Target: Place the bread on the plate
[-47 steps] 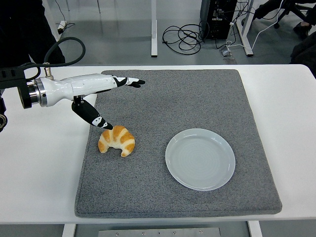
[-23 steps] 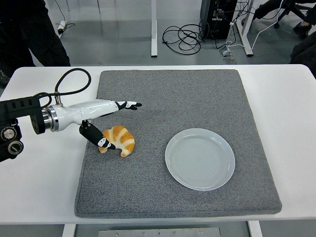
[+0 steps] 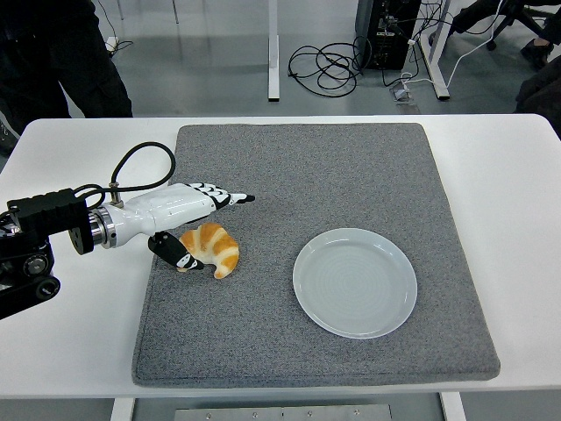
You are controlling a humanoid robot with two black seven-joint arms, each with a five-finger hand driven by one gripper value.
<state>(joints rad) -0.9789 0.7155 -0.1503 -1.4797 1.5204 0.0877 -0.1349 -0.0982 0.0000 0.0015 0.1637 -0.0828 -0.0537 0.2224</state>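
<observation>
The bread is a golden croissant lying on the left part of the grey mat. An empty pale plate sits on the mat to its right, a hand's width away. My left hand reaches in from the left and brackets the croissant: its fingers stretch out just above and behind it, and the thumb sits at its near left end, touching it. The hand is spread and has no closed grasp. The right arm is out of view.
The grey mat covers most of the white table. A black cable loops over my left forearm. A person in dark clothes stands at the top left. Cables and desk legs lie on the floor beyond the table.
My left hand has dropped, from above the mat down to the croissant. The thumb now rests at the croissant's near left end. The croissant has hardly moved.
</observation>
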